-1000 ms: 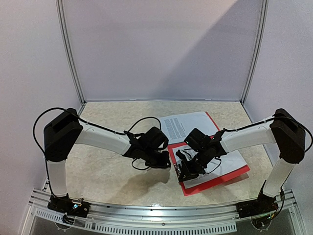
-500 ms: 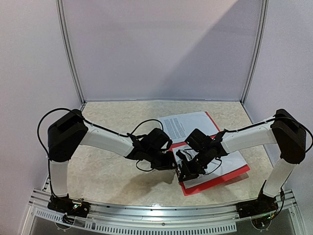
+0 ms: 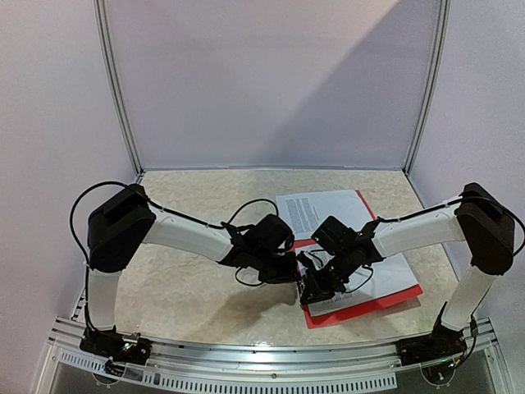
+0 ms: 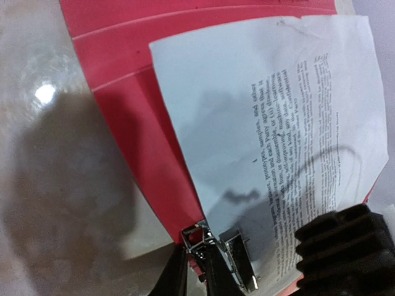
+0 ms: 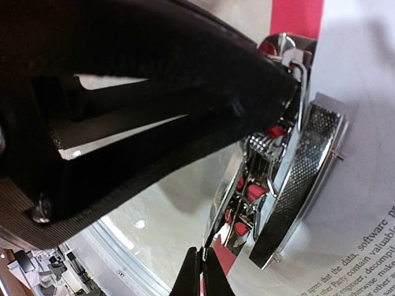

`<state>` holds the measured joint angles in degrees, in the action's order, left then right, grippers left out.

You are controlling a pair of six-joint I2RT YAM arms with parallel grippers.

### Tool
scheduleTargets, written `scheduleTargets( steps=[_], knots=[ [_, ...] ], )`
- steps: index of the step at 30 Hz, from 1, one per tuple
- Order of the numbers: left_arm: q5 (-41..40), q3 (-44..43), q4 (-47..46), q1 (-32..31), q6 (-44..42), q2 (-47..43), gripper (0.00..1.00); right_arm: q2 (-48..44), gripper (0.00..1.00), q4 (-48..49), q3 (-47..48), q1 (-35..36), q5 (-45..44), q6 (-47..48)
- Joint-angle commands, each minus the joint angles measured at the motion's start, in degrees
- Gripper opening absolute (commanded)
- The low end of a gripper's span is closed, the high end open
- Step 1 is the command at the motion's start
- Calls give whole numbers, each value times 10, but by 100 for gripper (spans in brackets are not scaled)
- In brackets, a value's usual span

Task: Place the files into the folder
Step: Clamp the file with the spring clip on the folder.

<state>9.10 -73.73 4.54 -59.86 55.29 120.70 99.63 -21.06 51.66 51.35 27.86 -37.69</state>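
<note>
The desk (image 3: pixel 180 271) shows bare surface to the left and beyond the arms, which is the room for swinging. On the right there is much less, since the wall panel and the right arm's upright stand near.

The red folder (image 3: pixel 373 304) lies open and flat at right of centre. Its near corner is close to the front rail. It looks thin and light, likely to skate on the smooth top if pushed sideways, so pressing down seems safer than dragging.

The files (image 3: pixel 324 209) rest on it. One printed sheet reaches over the far edge, another covers the near half. They look limp and slippery, easy to crease. A free corner or edge is the place to pinch them, not the middle.

The metal clip (image 5: pixel 296 172) sits at the folder's left edge, stiff and sprung, its lever the only handle.

The left pincer (image 4: pixel 192 277) has its fingers close together either side of the clip's end, and I cannot tell whether they bite. The right pincer (image 5: pixel 200 277) is pressed together on the clip, pinching its thin metal edge.
</note>
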Motion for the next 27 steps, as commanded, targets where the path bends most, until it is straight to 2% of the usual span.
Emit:
scheduleTargets(
  steps=[1, 6, 9, 19, 25, 27],
  knots=[
    [-62, -3, 66, -9, -18, 53, 10, 7, 1, -37, -29, 5, -25, 4],
    [-107, -36, 105, -18, -31, 63, 10, 5, 1, -28, -31, 3, -17, -2],
    [-128, -54, 130, -22, -37, 68, 5, 6, 1, -33, -39, -5, -28, -2],
    [-119, -51, 128, -23, -41, 76, 2, 1, 0, 5, -108, -17, -24, -18],
    [-114, -52, 123, -22, -41, 79, 1, 28, 0, 33, -126, -17, -19, -31],
    [-113, -51, 122, -23, -41, 78, 1, 45, 0, 57, -136, -18, 8, -38]
  ],
)
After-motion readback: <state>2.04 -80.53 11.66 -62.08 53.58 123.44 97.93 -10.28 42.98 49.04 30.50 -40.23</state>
